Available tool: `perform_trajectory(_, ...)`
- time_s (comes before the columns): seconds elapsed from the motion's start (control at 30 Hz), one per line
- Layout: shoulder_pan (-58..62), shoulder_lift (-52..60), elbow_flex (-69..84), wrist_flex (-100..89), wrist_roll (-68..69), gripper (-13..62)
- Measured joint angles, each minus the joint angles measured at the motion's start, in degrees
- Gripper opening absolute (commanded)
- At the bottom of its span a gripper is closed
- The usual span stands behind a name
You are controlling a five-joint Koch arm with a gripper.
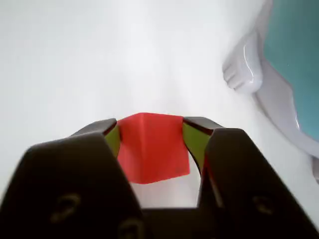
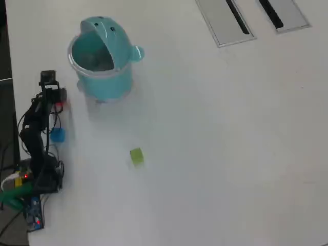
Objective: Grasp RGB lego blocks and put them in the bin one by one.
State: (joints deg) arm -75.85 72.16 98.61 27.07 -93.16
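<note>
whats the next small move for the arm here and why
Probably lift and swing toward the bin: the gripper is shut on the red block, and the bin's lid stands open just beside it in the overhead view.

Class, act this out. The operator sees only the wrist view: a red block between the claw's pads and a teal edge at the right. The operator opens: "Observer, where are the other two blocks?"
Observer: The blue block lies on the table, just below the claw and its red block in the overhead view.
Operator: And the green one?
Observer: The green block sits alone, farther right in the overhead view and below the bin.
Operator: Is the bin open?
Observer: Yes. Its lid is tipped back, so the mouth is open. I can't tell whether anything is inside.
</note>
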Motion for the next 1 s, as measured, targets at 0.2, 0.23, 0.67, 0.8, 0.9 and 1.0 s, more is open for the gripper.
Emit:
perform_trajectory(0.2, 0.35, 0.79, 0.88, 0.00, 0.00, 21.6)
perform_trajectory(0.23, 0.35, 0.79, 0.97, 0.00, 0.00, 21.6)
perform_trajectory(0.67, -0.26, -1.76, 2.46, -1.58, -0.09, 25.7)
perform_trajectory(0.8, -0.35, -2.02, 2.55, -1.58, -0.44, 27.3)
perform_trajectory(0.9, -1.41, -3.16, 6.06, -1.67, -1.85, 27.7)
perform_trajectory(1.0, -2.81, -3.43, 5.71, -1.76, -2.02, 27.6)
